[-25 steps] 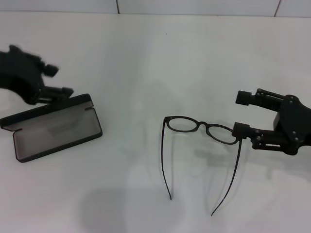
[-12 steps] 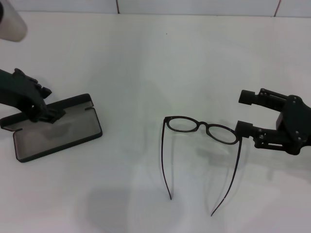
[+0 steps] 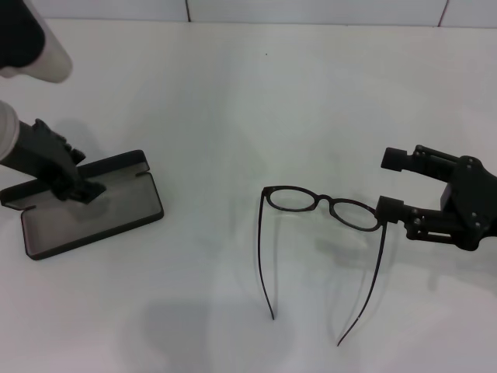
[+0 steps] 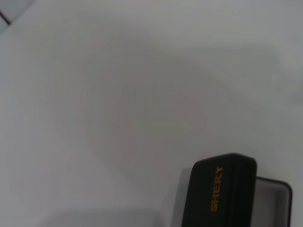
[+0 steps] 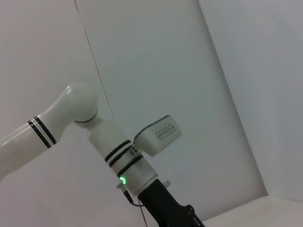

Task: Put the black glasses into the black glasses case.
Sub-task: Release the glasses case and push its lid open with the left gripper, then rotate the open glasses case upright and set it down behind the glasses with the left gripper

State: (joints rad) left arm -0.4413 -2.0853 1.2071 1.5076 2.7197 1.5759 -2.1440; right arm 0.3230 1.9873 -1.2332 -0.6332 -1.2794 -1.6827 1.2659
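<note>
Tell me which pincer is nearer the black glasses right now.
Right. The right pincer is held open well above the table and the black glasses. The left pincer is far off, over the open black glasses case.

The left gripper (image 3: pixel 78 186) reaches low at the far left. The right gripper (image 3: pixel 388 183) sits at the right, its fingers spread apart.

White table (image 3: pixel 233 101), pale wall panels (image 5: pixel 156 61) with thin dark seams
</note>
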